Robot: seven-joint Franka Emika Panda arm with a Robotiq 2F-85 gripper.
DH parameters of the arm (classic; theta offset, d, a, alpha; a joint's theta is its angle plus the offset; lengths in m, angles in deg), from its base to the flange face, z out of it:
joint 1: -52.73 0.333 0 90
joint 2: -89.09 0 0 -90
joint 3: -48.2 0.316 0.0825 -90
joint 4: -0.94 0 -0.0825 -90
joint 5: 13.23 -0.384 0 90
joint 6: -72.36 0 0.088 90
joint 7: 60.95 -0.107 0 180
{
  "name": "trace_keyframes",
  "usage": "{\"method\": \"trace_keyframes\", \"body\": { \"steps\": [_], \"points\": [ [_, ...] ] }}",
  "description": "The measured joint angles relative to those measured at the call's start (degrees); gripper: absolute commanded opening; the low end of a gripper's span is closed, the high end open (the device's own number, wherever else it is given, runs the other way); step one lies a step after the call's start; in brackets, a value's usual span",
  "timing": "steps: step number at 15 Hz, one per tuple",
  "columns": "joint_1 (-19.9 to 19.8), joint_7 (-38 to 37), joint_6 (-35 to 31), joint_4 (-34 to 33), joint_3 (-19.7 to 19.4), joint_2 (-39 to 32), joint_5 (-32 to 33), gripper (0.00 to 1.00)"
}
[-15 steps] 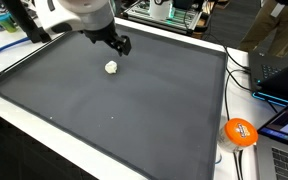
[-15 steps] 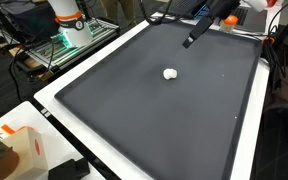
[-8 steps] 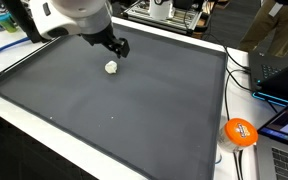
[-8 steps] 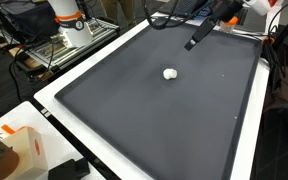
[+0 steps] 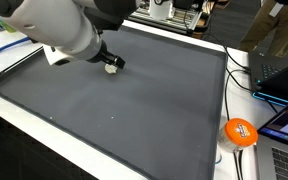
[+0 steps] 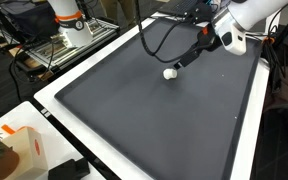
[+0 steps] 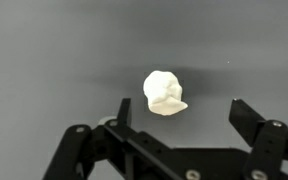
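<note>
A small white crumpled lump lies on the dark grey mat. In the wrist view it sits just beyond and slightly left of the middle of my open gripper, whose black fingers stand wide apart with nothing between them. In both exterior views the gripper hangs low right beside the lump, and the lump is in plain sight.
The mat lies on a white table. A jar with an orange lid and cables lie off its right side, beside a laptop. A shelf and an orange-and-white box stand beyond the other edges.
The arm has come mostly straight down, bringing the open gripper closer to the white lump. The lump has not moved.
</note>
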Motion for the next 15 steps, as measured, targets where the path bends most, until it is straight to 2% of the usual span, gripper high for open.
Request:
{"method": "trace_keyframes", "body": {
  "steps": [6, 15],
  "points": [
    [-4.1, 0.2, 0.0, -4.3, 0.2, -3.3, -5.7, 1.0],
    [-4.4, -1.0, 0.5, -6.3, 0.2, -4.5, -6.1, 1.0]
  ]
}}
